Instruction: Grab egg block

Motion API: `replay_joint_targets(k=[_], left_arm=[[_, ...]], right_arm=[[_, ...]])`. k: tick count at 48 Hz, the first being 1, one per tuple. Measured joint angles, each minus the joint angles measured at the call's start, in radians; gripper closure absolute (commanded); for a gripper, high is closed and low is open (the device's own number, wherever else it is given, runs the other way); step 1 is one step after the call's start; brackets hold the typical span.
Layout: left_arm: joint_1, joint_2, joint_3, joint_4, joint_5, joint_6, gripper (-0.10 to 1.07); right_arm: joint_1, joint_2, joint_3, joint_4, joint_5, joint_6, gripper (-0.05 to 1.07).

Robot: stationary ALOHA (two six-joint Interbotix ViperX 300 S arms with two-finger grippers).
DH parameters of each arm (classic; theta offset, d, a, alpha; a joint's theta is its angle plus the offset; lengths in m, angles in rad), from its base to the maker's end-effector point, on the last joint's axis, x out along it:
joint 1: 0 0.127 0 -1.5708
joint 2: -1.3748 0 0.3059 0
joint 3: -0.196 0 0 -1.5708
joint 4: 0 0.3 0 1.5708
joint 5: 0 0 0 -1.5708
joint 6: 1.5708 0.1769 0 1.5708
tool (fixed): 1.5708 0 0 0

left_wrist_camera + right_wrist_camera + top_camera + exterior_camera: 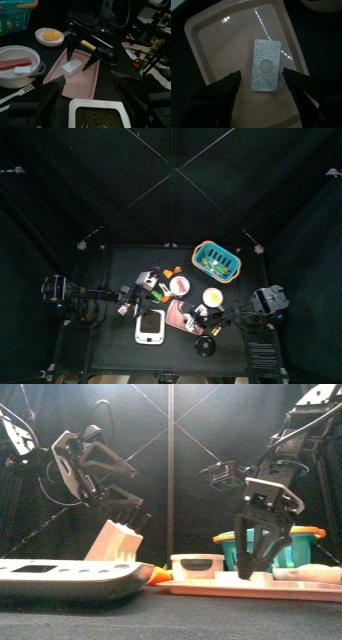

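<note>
The egg block (214, 297) is a grey speckled rectangle with a pale centre; it lies in the pink tray (179, 318), and it also shows in the left wrist view (50, 36). My right gripper (264, 91) is open and hangs just above the tray (218, 45), its jaws on either side of the egg block. In the left wrist view that gripper (85, 60) stands right at the egg block. My left gripper (93, 100) is open and empty above a white device (100, 112).
A teal and orange basket (218, 260) stands at the back right. A white bowl (20, 62) with red and white pieces and a white fork (17, 92) lie beside the tray. The white device (67, 574) sits at the front left.
</note>
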Motion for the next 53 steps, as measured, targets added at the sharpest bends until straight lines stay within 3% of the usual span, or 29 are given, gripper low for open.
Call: replay_joint_targets(k=[19,26,39,53], left_arm=[[0.000,0.000,0.000,0.000,0.005,0.000,-0.06],[0.000,-0.002,0.000,-0.002,0.011,0.000,-0.06],[0.000,0.000,0.000,-0.002,0.012,0.000,-0.06],[-0.002,0.000,0.000,-0.002,0.012,0.000,-0.06]], right_arm=[[0.054,-0.195,-0.035,0.178,0.221,0.048,0.05],[0.117,-0.264,0.006,0.270,0.291,0.183,0.05],[0.268,-0.354,0.137,0.293,0.314,0.538,0.05],[0.359,-0.367,0.213,0.308,0.330,0.825,0.05]])
